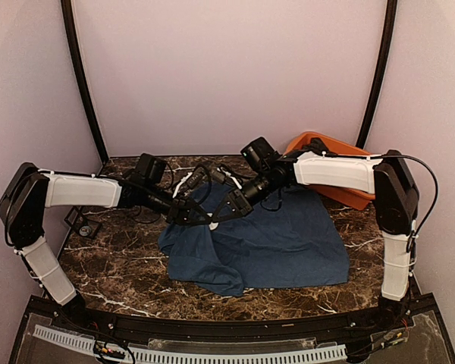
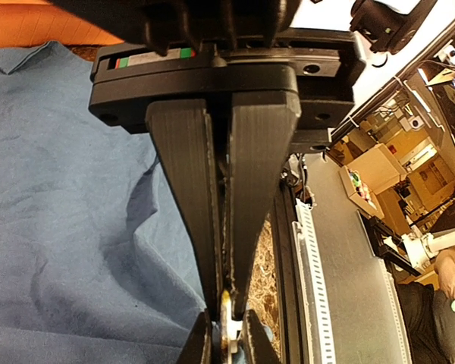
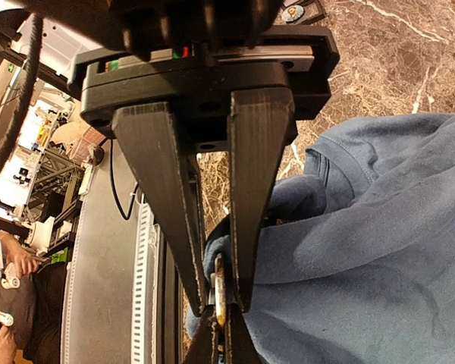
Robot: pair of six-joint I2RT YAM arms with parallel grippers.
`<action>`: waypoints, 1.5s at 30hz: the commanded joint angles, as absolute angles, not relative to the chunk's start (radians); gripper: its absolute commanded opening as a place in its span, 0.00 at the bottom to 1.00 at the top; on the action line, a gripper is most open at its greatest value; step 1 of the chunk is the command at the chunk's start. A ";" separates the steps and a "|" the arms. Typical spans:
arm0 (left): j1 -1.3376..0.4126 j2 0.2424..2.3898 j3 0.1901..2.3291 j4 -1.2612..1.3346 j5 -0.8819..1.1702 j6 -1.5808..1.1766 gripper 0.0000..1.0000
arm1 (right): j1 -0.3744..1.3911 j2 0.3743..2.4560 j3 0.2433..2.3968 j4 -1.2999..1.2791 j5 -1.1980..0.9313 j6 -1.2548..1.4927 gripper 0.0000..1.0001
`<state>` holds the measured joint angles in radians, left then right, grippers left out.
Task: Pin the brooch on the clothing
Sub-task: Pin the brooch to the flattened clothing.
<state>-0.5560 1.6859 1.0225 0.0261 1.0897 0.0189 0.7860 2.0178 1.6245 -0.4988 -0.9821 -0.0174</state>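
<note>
Now, nearest our bases, bare marble table point(image 1: 121, 292) runs along the front edge, and just beyond it lies the navy T-shirt point(image 1: 288, 243), spread loosely over the middle of the table with its left edge bunched into folds. Over that bunched edge our two arms meet tip to tip. Our left gripper point(image 2: 226, 299) has its jaws drawn almost together, with a small gold-and-white brooch point(image 2: 227, 322) pinched at the very tips. Our right gripper point(image 3: 216, 303) comes in from the opposite side, its jaws narrowed to a slim gap at the tips around the same brooch, and a raised fold of the blue fabric sits between its fingers. We cannot tell which gripper has the pin and which the body, nor whether the pin is open. We judge the task to be at its central step: the brooch is up off the table and brought against the shirt's edge, but the pictures do not show the pin through the cloth or the clasp closed. By our reckoning, piercing the fold, fastening the catch and letting go all remain. Farther back, behind the right arm, an orange tub point(image 1: 330, 142) stands at the table's far right corner, with the shirt's far edge close to it.
</note>
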 commanded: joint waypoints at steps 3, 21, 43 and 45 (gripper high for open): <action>-0.582 1.652 1.000 0.009 0.926 0.033 0.01 | 0.790 2.013 1.647 -0.455 -1.093 0.000 0.00; -0.551 1.654 0.819 0.821 1.182 -0.510 0.01 | 0.783 1.974 1.572 -0.355 -1.113 0.040 0.00; -0.549 1.662 0.809 0.804 1.193 -0.500 0.01 | 0.739 1.947 1.531 -0.324 -1.114 0.071 0.23; -0.549 1.666 0.812 0.803 1.198 -0.502 0.01 | 0.739 1.945 1.532 -0.324 -1.115 0.071 0.23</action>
